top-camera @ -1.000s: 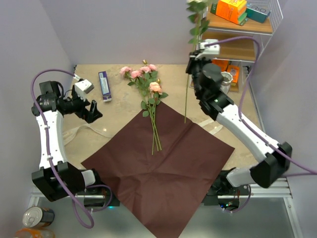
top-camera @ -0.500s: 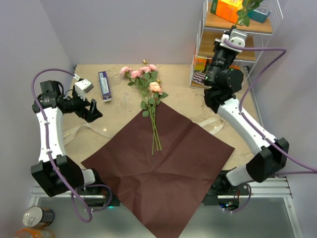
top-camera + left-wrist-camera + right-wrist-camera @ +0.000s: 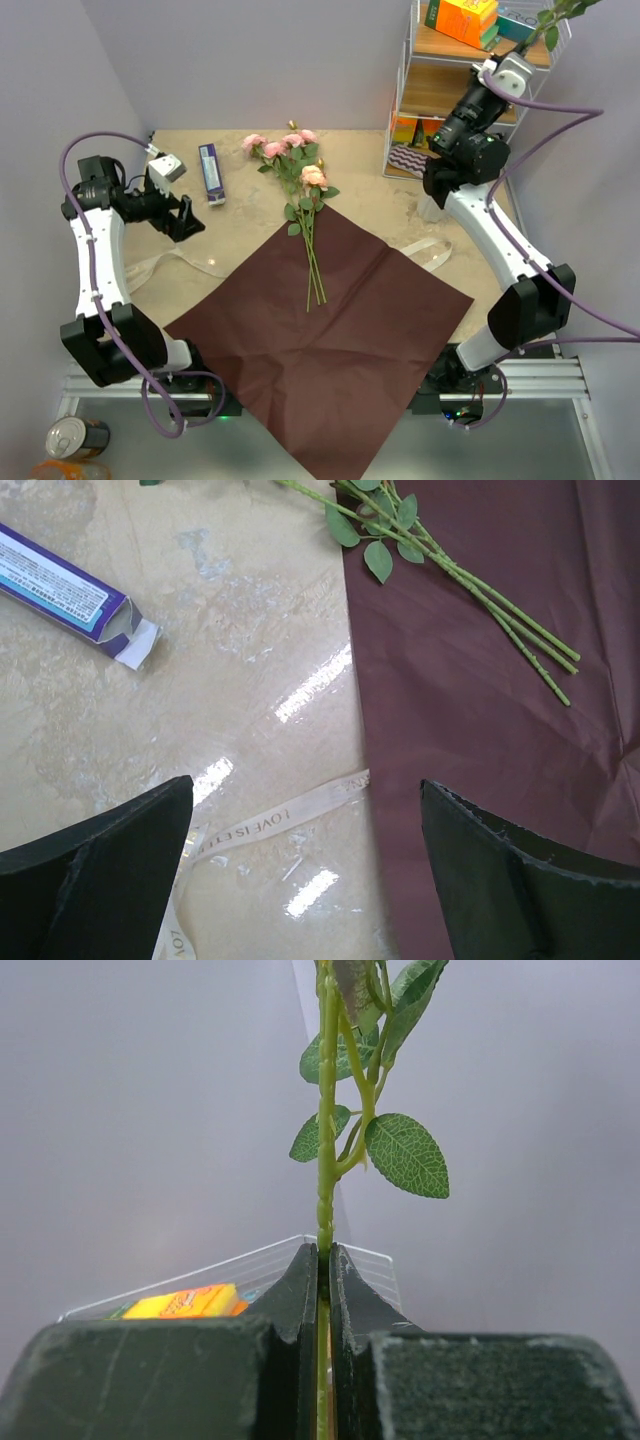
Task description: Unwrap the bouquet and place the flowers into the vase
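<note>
1. task item, held: 1 leafy flower stem [image 3: 325, 1160] is clamped upright in the right pincer [image 3: 323, 1260]. the jaws are closed right down on it, with only the stem's thickness between them. in the top view the stem [image 3: 548, 22] is raised high at the far right, in front of the wire rack [image 3: 410, 90]. its bloom is out of frame.

2. task items, waiting: the other flowers [image 3: 292, 150] lie on the desk [image 3: 240, 215]. the blooms are toward the far side, and the stems [image 3: 500, 605] run onto the flattened maroon wrapping paper [image 3: 330, 340].

3. vase: not identifiable in any view. it may sit behind the right forearm, near the foot of the rack.

4. left pincer [image 3: 185, 222]: fully spread and holding nothing. it hovers over the desk beside the paper's left edge, above the loose cream ribbon [image 3: 290, 815]. a small purple box [image 3: 70, 590] lies nearby.

5. step in hand: unwrapping appears done, since the paper is open and the ribbon is off. the current step is judged to be transfer of 1 flower to the vase.

6. next move calls for:
   - locating the vase mouth;
   - keeping the stem vertical, cut end down;
   - lowering it into the mouth before opening the jaws;
   - keeping the leaves clear of the rack wires.
</note>
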Robot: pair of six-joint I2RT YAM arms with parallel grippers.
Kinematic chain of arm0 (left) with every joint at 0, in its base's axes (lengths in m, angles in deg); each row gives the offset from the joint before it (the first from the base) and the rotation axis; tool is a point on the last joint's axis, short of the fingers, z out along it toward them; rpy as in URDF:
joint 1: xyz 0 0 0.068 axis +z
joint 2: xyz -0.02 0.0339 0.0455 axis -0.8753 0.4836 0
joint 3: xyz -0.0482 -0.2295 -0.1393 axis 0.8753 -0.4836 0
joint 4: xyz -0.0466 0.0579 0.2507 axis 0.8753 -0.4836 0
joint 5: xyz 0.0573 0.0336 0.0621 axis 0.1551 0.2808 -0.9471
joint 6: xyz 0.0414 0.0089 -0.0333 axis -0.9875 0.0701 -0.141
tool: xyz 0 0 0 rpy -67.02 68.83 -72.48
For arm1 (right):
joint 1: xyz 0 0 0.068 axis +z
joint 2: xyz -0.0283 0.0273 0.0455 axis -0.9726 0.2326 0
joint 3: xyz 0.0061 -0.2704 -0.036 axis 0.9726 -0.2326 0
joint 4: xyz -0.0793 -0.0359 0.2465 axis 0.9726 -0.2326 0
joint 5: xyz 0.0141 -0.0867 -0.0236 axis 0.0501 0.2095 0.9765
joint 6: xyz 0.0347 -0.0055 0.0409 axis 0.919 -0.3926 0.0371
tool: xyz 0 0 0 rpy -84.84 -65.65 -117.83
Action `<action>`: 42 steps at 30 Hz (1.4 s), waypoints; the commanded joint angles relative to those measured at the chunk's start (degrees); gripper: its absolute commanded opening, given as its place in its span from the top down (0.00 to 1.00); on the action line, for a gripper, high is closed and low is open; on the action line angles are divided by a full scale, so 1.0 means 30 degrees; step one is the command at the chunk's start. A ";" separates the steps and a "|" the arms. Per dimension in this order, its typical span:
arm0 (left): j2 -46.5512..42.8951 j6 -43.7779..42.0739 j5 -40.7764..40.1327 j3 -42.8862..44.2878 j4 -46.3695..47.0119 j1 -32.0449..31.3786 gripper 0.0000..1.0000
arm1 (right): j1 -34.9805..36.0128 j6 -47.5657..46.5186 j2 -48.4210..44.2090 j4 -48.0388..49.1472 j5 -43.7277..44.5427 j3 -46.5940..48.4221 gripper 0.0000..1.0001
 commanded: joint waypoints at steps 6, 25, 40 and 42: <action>0.0585 -0.0948 0.0898 0.1097 -0.0805 0.0145 0.00 | -0.0560 -0.0916 0.0175 0.2663 -0.0625 0.1359 1.00; 0.0879 -0.1973 0.0809 0.1303 -0.1509 0.0174 0.01 | -0.0560 -0.2149 0.1084 0.5629 0.0953 -0.2772 1.00; 0.0089 -0.1798 0.0663 0.1595 -0.1713 0.0232 0.01 | -0.0560 1.1846 -0.1231 -1.9614 0.2134 0.0854 0.27; -0.0263 -0.1885 0.0576 0.1565 -0.1743 0.0232 0.01 | -0.0560 1.2236 -0.0620 -2.2956 0.0788 0.2377 0.26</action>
